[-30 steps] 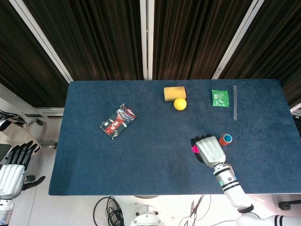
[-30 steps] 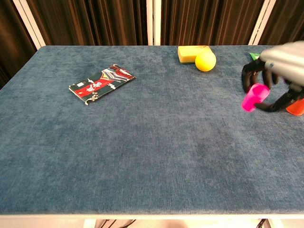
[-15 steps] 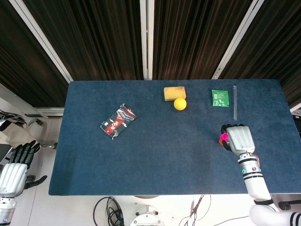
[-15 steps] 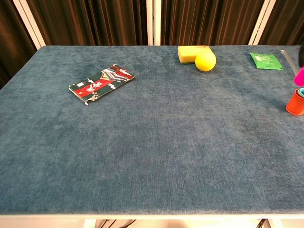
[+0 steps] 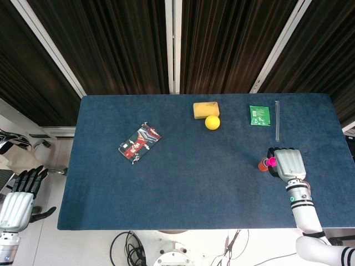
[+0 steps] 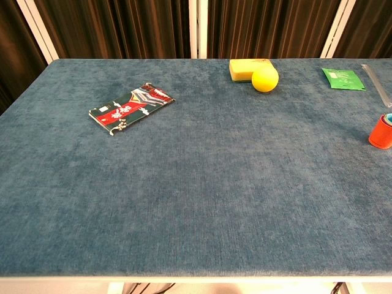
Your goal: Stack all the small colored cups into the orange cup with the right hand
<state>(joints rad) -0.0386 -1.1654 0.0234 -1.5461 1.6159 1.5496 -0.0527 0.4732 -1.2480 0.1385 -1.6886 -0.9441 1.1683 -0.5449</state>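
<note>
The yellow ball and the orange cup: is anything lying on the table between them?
No. In the chest view, only bare blue cloth stretches from the yellow ball to the orange cup; the green packet sits farther back, off that line.

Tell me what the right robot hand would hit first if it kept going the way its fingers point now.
Probably nothing soon: the right robot hand, holding the pink cup beside the orange cup, points up-table, where a clear strip lies flat. Depth is uncertain.

pretty even overhead light from where I'm driving, soft faint shadows, no glare, dark backdrop, both feeds sharp, slight edge warping
</note>
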